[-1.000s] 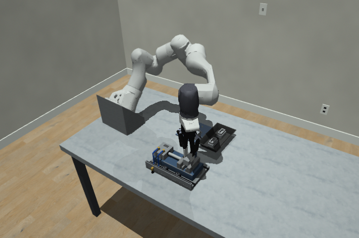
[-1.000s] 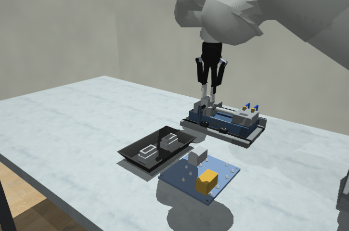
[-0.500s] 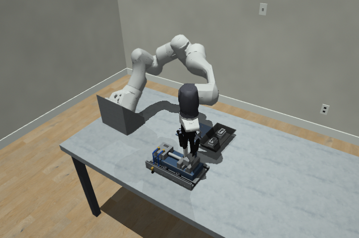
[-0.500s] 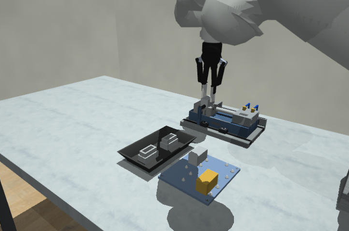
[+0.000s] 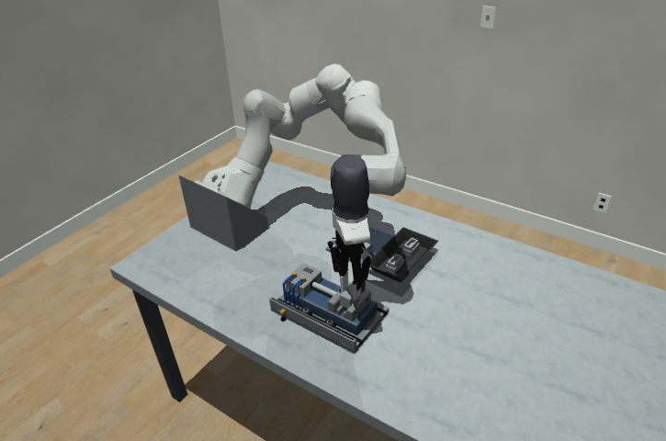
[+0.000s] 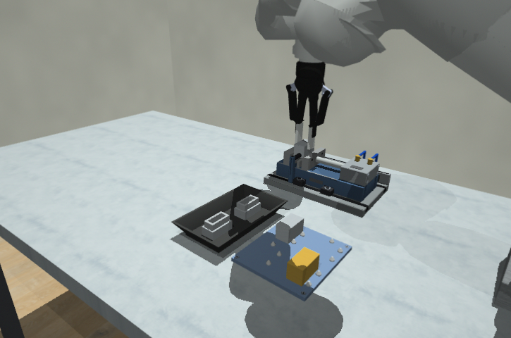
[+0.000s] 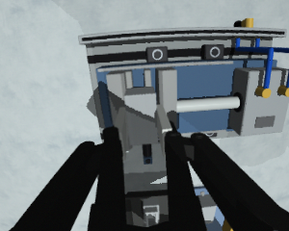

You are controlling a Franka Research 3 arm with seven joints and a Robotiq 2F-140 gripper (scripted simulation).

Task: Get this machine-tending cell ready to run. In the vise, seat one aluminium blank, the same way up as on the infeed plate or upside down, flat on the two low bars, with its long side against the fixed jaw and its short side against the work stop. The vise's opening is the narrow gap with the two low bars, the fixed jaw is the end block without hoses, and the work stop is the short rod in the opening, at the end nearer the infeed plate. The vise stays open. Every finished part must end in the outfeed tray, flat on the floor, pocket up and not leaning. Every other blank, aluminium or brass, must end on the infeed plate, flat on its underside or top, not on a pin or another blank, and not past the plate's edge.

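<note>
1. Aluminium grey, the held blank sits clamped between the fingers of the gripper, at the opening of the vise at its left end in the exterior view; whether it rests on the low bars cannot be told.
2. Only the wrist view looks straight down past the dark fingers onto the blank and the vise's white rod, with the blue hoses in the upper right of the frame.
3. Only the exterior view shows the whole infeed plate, lower centre, which the arm partly hides in the top view.
4. Counted on the plate: one aluminium blank at its far corner, and one brass blank nearer the front, apart from each other.
5. Counted in the black outfeed tray, just left of the plate: two finished parts, pockets up.
6. Only the top view shows the whole arm, its grey base box in the left centre, the table, one table leg, and the wooden floor.
</note>
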